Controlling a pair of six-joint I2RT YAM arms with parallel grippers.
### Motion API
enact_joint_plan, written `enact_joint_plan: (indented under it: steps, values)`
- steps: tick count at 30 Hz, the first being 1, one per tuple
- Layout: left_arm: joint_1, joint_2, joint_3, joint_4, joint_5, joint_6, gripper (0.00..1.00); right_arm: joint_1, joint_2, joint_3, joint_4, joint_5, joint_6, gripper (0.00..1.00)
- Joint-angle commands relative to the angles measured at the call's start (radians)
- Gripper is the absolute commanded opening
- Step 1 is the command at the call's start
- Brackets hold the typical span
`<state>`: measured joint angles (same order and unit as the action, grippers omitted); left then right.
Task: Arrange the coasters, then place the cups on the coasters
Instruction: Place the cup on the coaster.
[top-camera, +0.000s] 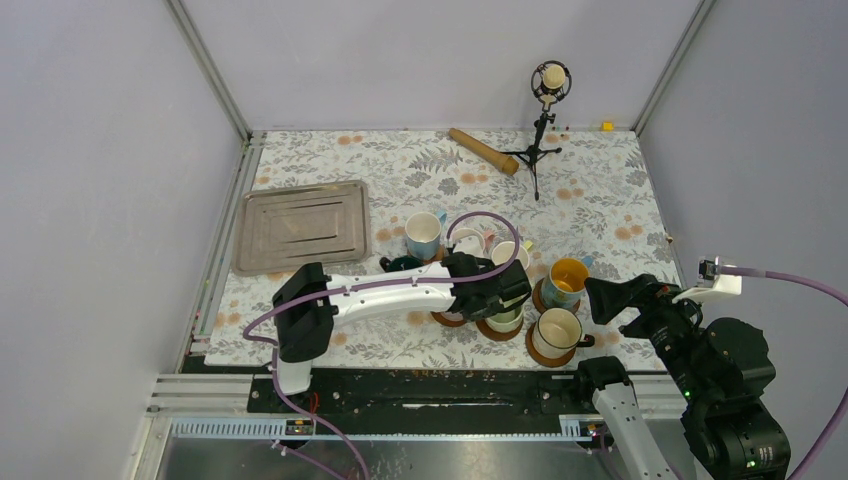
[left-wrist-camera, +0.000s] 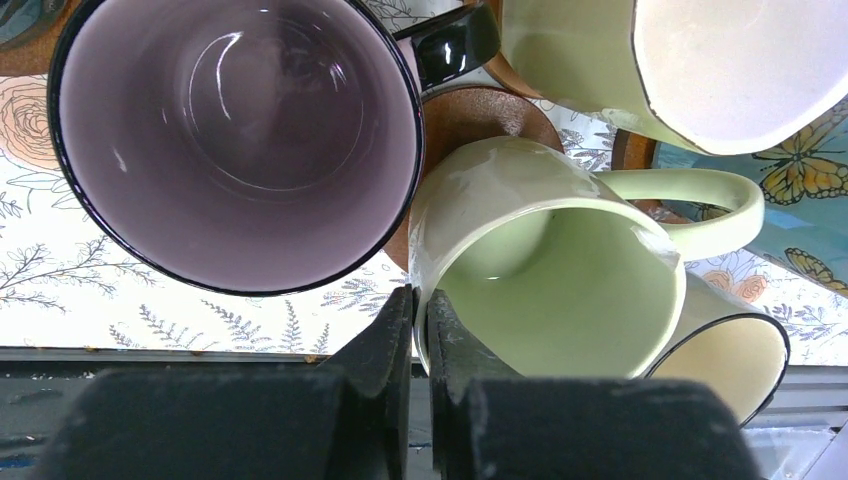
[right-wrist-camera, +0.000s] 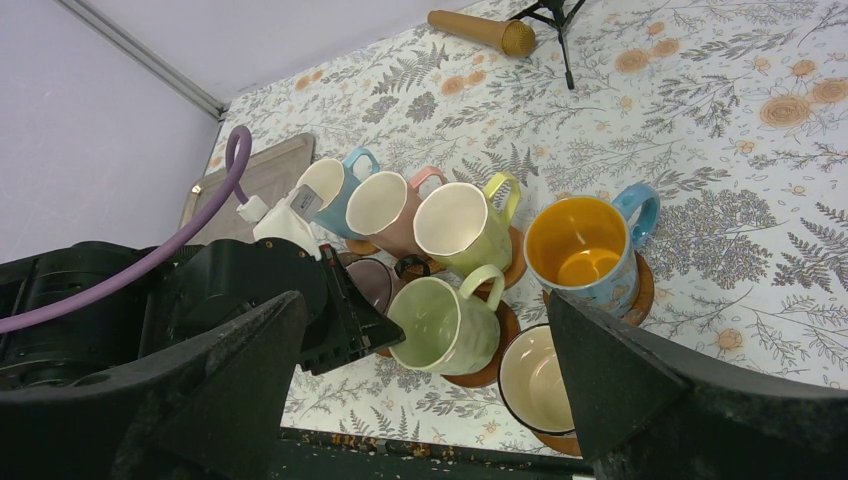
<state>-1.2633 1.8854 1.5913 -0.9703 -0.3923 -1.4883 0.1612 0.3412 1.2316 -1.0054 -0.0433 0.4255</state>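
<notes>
Pinching its rim, our left end effector (left-wrist-camera: 418, 325) holds the pale green ceramic mug (left-wrist-camera: 560, 300) over a brown round wooden coaster (right-wrist-camera: 480, 380) at the cluster's 6 o'clock, we judge to seat it; our right end effector (right-wrist-camera: 425, 305) hangs open.

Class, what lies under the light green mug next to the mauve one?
A brown coaster; only part of its rim shows beside the light green mug, which covers the rest.

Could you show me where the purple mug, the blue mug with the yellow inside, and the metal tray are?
purple mug (left-wrist-camera: 235, 140), left wrist view, inside bottom.
blue mug (right-wrist-camera: 583, 240), right wrist view, yellow inner wall.
metal tray (top-camera: 300, 225), top view, bare floor.
</notes>
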Motion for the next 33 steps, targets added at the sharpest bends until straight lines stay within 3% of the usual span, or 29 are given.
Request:
enact_joint_plan:
  steps: [1, 15, 33]
  values:
    - [-0.004, -0.013, 0.058, 0.037, -0.044, -0.002, 0.04, 0.005, 0.002, 0.030, 0.013, 0.006, -0.012, 0.99]
    - [0.002, 0.004, 0.059, 0.035, -0.030, 0.010, 0.11, 0.005, 0.004, 0.022, 0.016, 0.008, -0.013, 0.99]
    - [0.007, 0.011, 0.073, 0.037, -0.031, 0.018, 0.11, 0.005, 0.004, 0.025, 0.015, 0.011, -0.016, 0.99]
